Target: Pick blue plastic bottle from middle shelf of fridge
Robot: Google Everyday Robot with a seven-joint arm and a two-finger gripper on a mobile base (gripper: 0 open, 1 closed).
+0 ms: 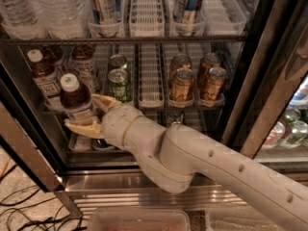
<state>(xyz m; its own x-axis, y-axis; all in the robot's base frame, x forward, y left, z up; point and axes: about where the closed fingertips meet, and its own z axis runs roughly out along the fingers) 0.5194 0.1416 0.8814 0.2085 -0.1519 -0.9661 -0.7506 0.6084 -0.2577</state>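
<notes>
The gripper (83, 112) holds the blue plastic bottle (75, 95) before the middle shelf (150, 102), left of the cans (119, 83).
</notes>
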